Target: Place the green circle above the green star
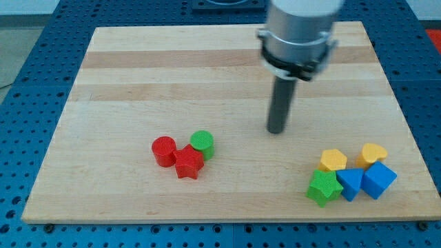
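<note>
Plainly, your arm carried no jawed end effector at all, only a rod, so there was nothing to be wide, narrow or holding; my tip (276, 130) rested on the bare counter (138, 76), a little right of the view's centre, touching no block. The green circle (202, 143) sat well to the tip's left and slightly lower, pressed against the red star (189, 163), which in turn touched the red circle (164, 151). The green star (324, 187) lay near the view's bottom right, packed in with the yellow block (333, 160), the yellow heart (373, 154), the blue block (350, 183) and the blue cube (378, 180). You would judge the task barely begun: circle and star stood well apart. The tip looked poorly placed for a rightward push, being on the circle's right; it probably needed to go round to the circle's left. The risk was dragging the red star along.
</note>
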Controlling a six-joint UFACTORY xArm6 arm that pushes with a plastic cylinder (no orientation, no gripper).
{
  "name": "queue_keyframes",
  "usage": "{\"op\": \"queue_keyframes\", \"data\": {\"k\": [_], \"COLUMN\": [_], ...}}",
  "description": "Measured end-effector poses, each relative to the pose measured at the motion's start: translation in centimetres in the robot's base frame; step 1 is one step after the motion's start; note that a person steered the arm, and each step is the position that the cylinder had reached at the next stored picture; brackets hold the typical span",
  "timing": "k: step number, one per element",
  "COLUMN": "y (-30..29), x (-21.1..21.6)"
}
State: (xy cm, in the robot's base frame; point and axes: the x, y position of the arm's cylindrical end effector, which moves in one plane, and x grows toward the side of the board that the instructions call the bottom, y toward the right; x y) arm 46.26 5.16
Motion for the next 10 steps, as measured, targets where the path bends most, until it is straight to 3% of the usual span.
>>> {"op": "queue_keyframes", "data": {"k": [1, 2, 3, 5, 6, 8, 10], "y": [-8.1, -16.2, -16.4, -6.1, -4.3, -12.1, -5.7], "x": [-1.2, 0.9, 3.5, 3.6, 3.7, 4.7, 7.6]}}
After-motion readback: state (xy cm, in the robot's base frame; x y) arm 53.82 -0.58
